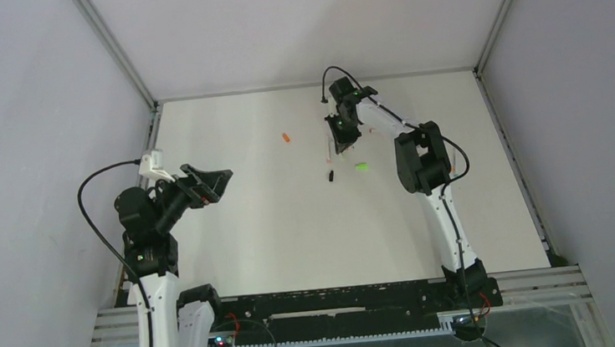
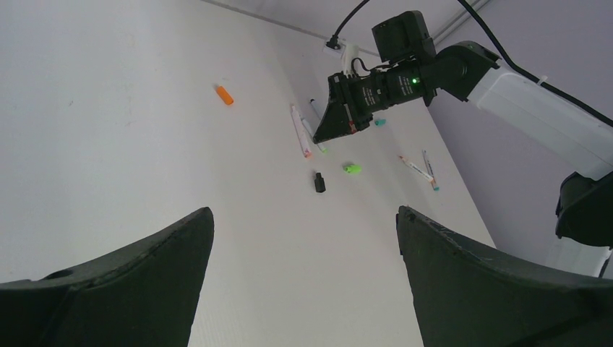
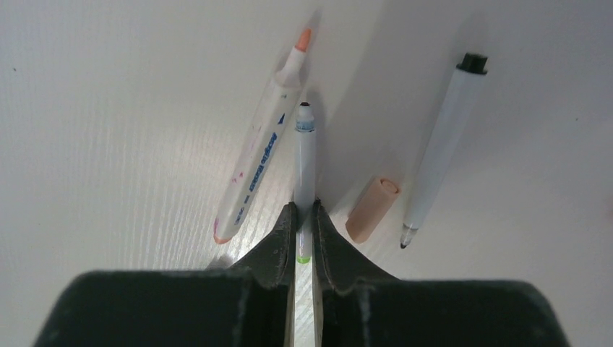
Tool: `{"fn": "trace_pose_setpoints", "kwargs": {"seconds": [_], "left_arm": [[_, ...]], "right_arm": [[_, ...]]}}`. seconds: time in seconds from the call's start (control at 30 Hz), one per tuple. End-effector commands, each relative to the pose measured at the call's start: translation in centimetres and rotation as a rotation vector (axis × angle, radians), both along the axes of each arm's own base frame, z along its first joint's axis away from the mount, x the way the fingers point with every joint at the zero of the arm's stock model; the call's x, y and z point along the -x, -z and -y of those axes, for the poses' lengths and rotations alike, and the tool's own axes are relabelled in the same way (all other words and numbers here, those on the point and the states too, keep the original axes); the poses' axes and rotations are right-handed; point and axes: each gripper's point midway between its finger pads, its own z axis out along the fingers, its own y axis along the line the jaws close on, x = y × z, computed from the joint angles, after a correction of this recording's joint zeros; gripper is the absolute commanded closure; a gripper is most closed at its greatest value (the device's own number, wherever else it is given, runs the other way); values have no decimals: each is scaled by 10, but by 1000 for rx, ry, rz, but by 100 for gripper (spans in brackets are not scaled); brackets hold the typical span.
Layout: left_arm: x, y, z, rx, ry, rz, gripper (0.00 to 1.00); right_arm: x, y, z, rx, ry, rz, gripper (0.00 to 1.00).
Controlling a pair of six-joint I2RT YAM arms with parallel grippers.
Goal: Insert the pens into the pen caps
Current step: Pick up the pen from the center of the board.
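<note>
My right gripper (image 3: pixel 303 210) is shut on a thin white pen with a green end (image 3: pixel 306 159) that lies on the table at the far middle. Left of it lies an orange-tipped pen (image 3: pixel 260 159). To the right are a pale orange cap (image 3: pixel 371 208) and a black-ended pen (image 3: pixel 441 148). Loose caps lie nearby: orange (image 2: pixel 225 95), black (image 2: pixel 319 182), green (image 2: pixel 352 168) and teal (image 2: pixel 380 122). Two more pens (image 2: pixel 416 167) lie further right. My left gripper (image 2: pixel 303 217) hangs open over the left of the table, holding nothing.
The white table (image 1: pixel 275 227) is fenced by grey walls and metal rails (image 1: pixel 152 111) at the back and sides. The right arm's elbow (image 1: pixel 420 159) stands above the table to the right of the pens.
</note>
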Motion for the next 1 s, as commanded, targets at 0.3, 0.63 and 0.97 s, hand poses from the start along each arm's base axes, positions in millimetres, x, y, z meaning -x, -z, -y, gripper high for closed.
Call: {"fn": "trace_pose_setpoints", "kwargs": {"seconds": [0.3, 0.63, 0.97], "left_arm": [[1, 1, 1, 5, 14, 12, 0], [3, -5, 12, 50, 87, 45, 0], [17, -12, 79, 133, 279, 62, 0]], "right_arm": [[42, -41, 3, -100, 4, -44, 100], [82, -98, 1, -321, -69, 23, 100], [126, -150, 12, -602, -203, 108, 100]]}}
